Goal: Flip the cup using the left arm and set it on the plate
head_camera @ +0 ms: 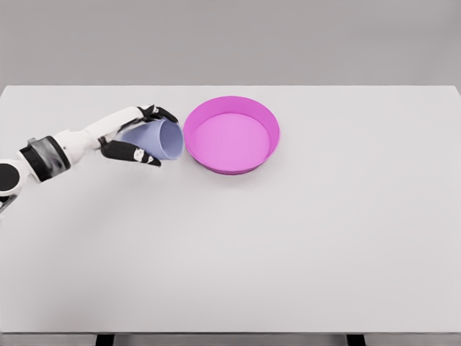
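- The left hand (pixel 137 133) sits over the far left part of the table (pixel 288 245), its white arm (pixel 61 148) coming in from the picture's left edge.
- The fingers (pixel 133 153) are clamped on the cup (pixel 157 139): dark-tipped fingers lie along its near side, and others (pixel 160 112) reach over its far side.
- The cup is pale lavender blue and lies tipped on its side in the hand, with its wide open mouth turned to the right, toward the plate (pixel 231 135).
- The narrower bottom end of the cup points left into the palm and is partly hidden by the hand.
- The rim of the cup is just beside the left edge of the plate; whether the two touch cannot be told from this view.
- Whether the cup rests on the table or is held a little above it cannot be told either.
- The plate is bright magenta, round and shallow with a raised rim, and stands flat on the table midway between left and right and toward the far side.
- Nothing lies in the plate; its lighter pink floor shows whole.
- The table is a plain white top that fills most of the view, with a grey wall (pixel 230 40) behind its far edge.
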